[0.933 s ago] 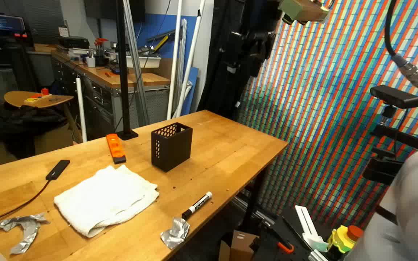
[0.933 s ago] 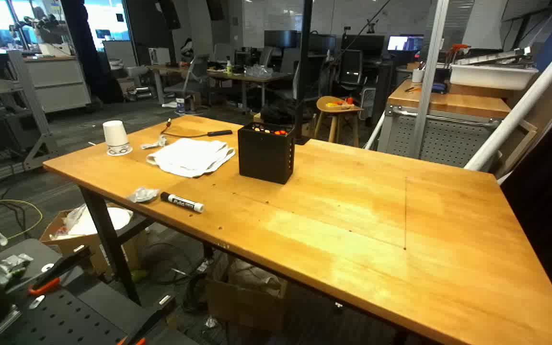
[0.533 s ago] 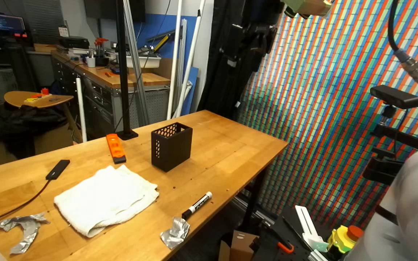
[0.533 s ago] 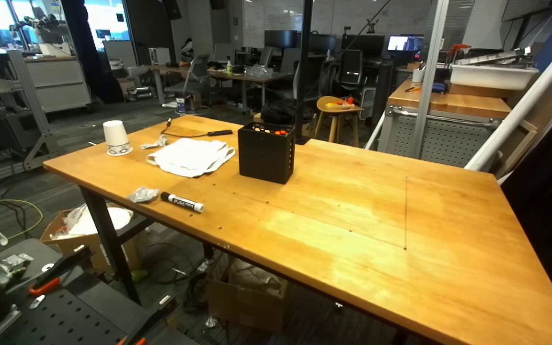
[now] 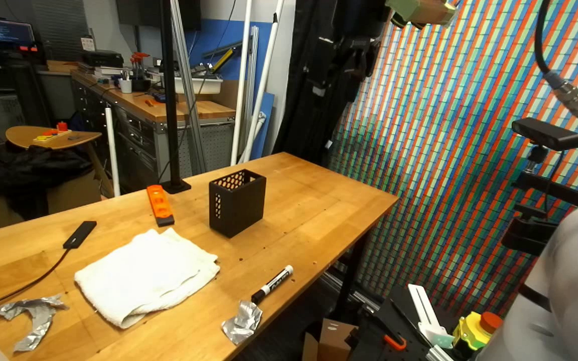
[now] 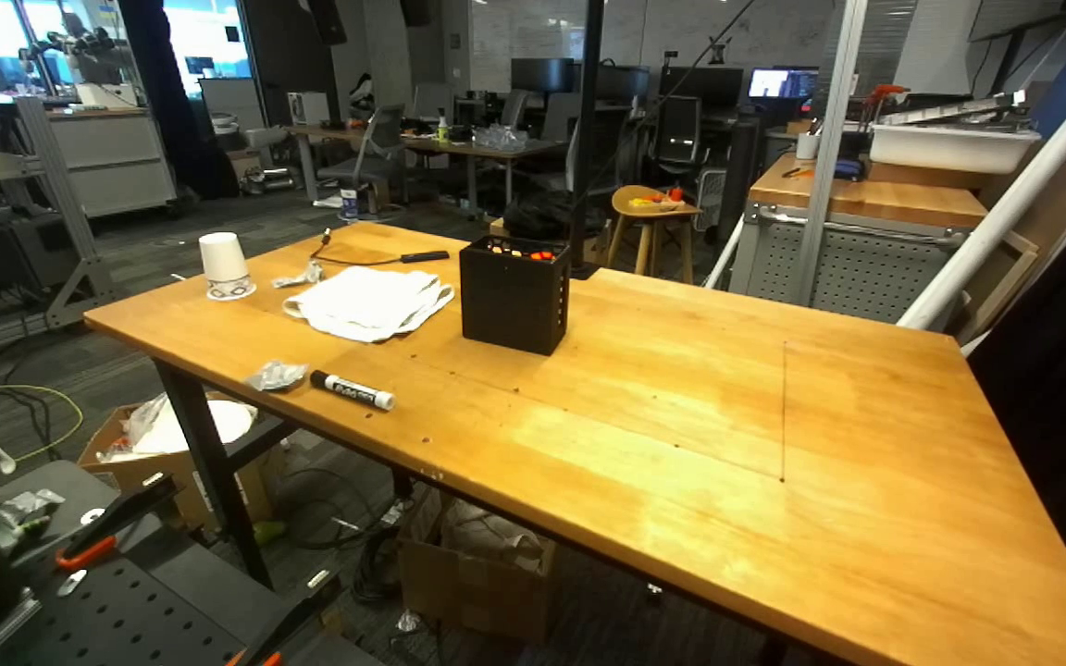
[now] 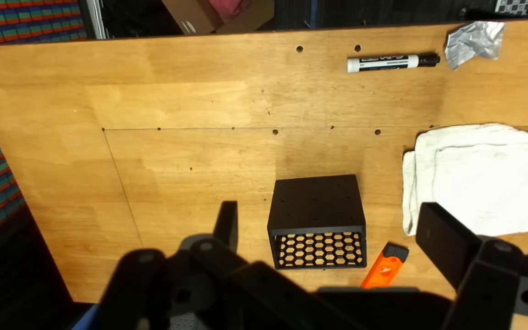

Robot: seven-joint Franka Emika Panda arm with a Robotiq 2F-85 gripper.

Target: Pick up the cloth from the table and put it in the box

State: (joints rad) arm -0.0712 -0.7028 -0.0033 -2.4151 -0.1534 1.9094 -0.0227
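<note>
The white folded cloth lies flat on the wooden table in both exterior views [image 5: 146, 276] [image 6: 366, 303] and at the right of the wrist view [image 7: 493, 183]. The black box, open at the top with honeycomb holes, stands upright beside it in both exterior views [image 5: 241, 208] [image 6: 514, 296]. In the wrist view the box [image 7: 316, 204] shows between my fingers, well below them. My gripper [image 7: 328, 208] is open and holds nothing. In an exterior view its dark shape [image 5: 344, 67] is high above the table, hard to make out against black cloth.
An orange level [image 5: 159, 204] lies behind the cloth near a black post [image 5: 172, 125]. A marker [image 5: 272, 284] and crumpled foil [image 5: 242, 322] lie near the table edge. More foil [image 5: 38, 321], a black hub with cable [image 5: 80, 234] and a paper cup [image 6: 224, 264] are nearby.
The gripper, the green part and the cable at the top shift slightly up and then partly back down. The cloth and the box have not moved.
</note>
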